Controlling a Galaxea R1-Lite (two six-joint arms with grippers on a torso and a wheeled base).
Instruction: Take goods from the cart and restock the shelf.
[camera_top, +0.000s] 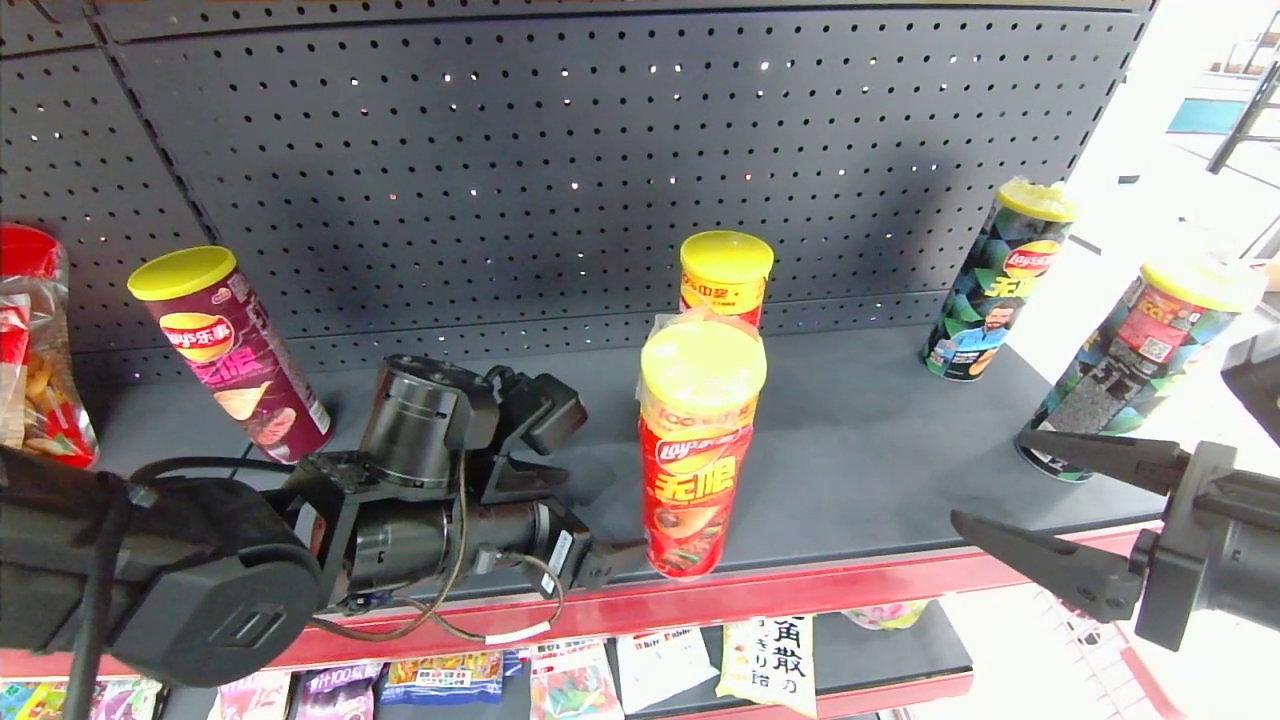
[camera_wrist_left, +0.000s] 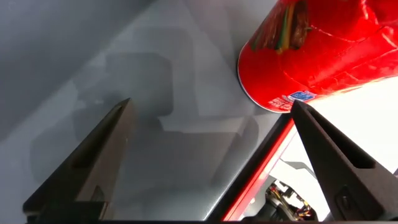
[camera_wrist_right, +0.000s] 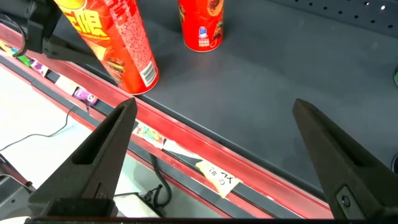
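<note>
A red chip can (camera_top: 695, 450) with a yellow lid stands upright at the front edge of the dark shelf (camera_top: 870, 460). My left gripper (camera_top: 620, 560) lies low on the shelf beside the can's base, open. In the left wrist view the can's bottom (camera_wrist_left: 311, 56) sits just past the left gripper (camera_wrist_left: 211, 104), close to one fingertip and not between the fingers. My right gripper (camera_top: 988, 477) hangs open in front of the shelf's right end, holding nothing. The right wrist view shows the right gripper (camera_wrist_right: 214, 104) over the red rail (camera_wrist_right: 186, 134), with the can (camera_wrist_right: 118, 43) farther off.
A second red can (camera_top: 725, 275) stands behind the first. There is a purple can (camera_top: 235, 350) at the left and two dark cans (camera_top: 995, 280) (camera_top: 1130, 365) at the right. Snack bags (camera_top: 35, 350) fill the far left. Packets (camera_top: 660, 665) hang on the shelf below. A pegboard closes the back.
</note>
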